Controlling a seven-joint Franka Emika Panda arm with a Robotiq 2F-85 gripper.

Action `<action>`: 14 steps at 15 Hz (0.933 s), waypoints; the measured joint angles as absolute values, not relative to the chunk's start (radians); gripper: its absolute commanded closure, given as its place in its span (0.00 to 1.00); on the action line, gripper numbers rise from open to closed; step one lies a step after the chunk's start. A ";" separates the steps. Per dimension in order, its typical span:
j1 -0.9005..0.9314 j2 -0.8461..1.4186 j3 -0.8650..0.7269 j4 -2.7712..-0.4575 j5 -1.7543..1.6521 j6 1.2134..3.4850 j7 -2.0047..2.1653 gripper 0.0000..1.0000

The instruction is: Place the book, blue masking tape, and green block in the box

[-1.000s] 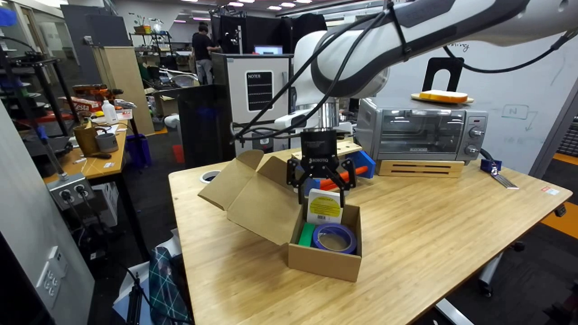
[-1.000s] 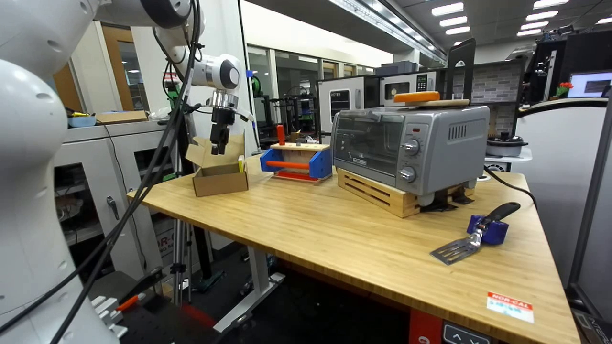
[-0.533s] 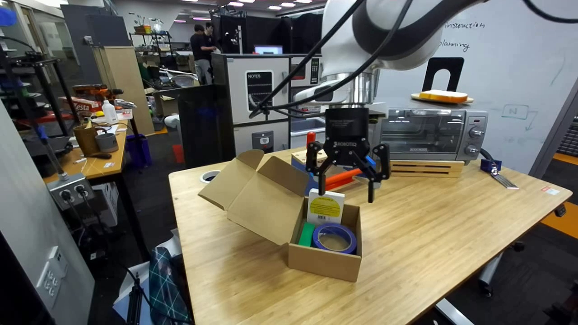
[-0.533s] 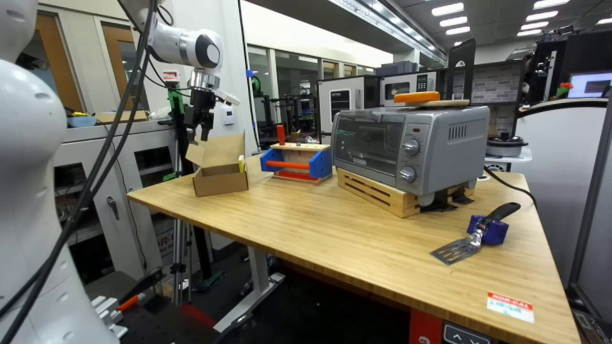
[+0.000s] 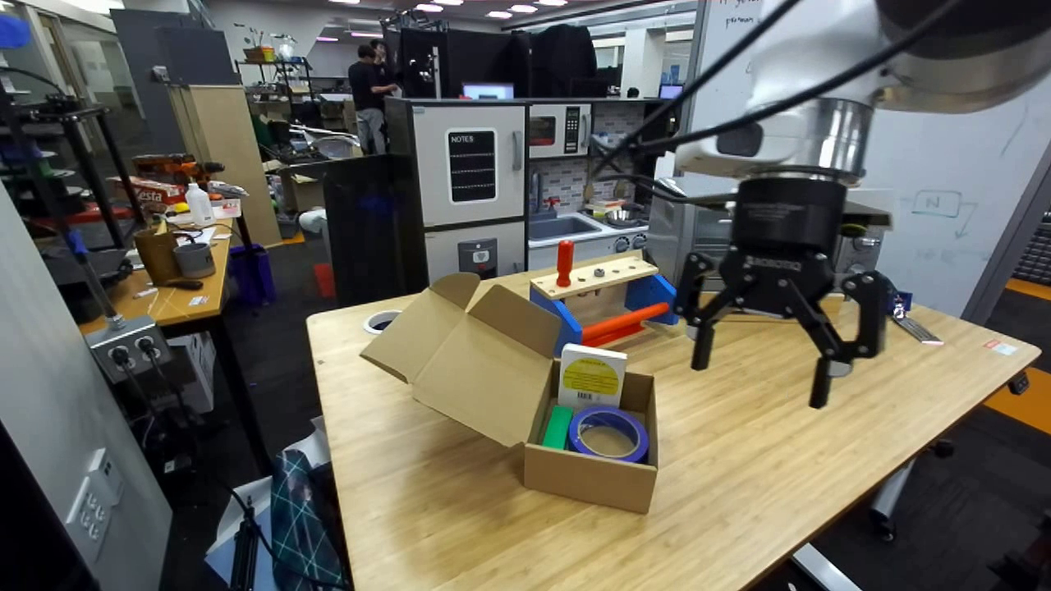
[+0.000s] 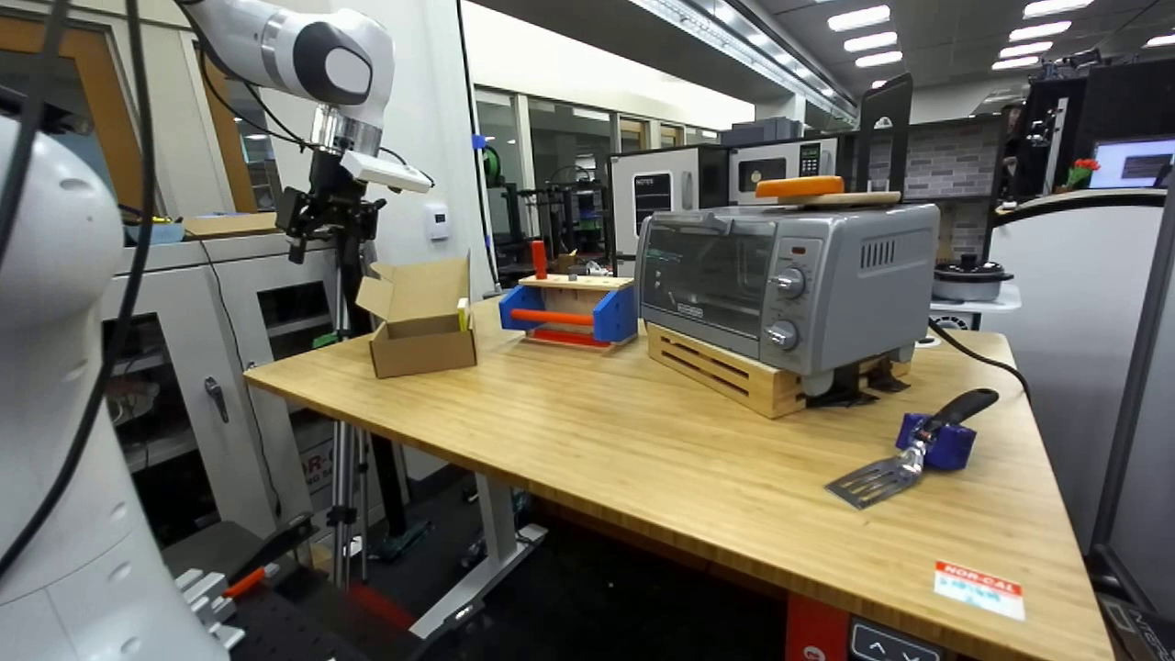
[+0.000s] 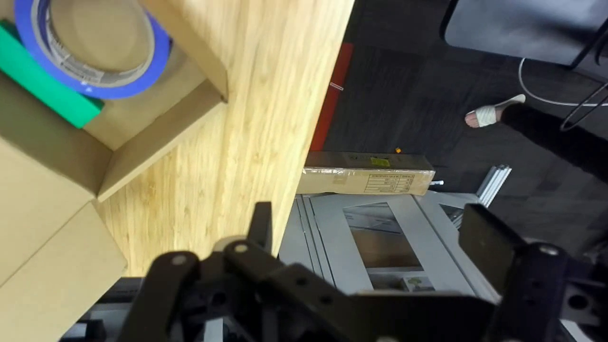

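Table [image 5: 460, 509] is bearing the toaster oven [image 6: 799, 308] and, well apart from that, the cardboard box [image 5: 587, 478], whose lid is leaning back, open. Gripper [image 5: 760, 372] is hanging in the air, apart from the box, its fingers spread wide. All three items are sitting inside the box: book [image 5: 589, 382] standing on edge, its top rising above the rim; blue masking tape [image 7: 162, 47] lying near the book; green block [image 5: 558, 428] lying just beside the tape.
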State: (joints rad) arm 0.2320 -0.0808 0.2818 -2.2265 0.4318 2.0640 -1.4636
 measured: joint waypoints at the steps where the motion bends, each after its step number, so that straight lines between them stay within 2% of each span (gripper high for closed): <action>1: 0.232 -0.143 0.271 -2.302 0.448 2.079 -1.455 0.00; 5: 0.234 -0.362 0.223 -2.554 0.487 2.110 -1.448 0.00; 14: 0.244 -0.386 0.222 -2.570 0.492 2.130 -1.434 0.00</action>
State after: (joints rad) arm 0.2441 -0.3857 0.2218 -2.5698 0.4918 2.1302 -1.4342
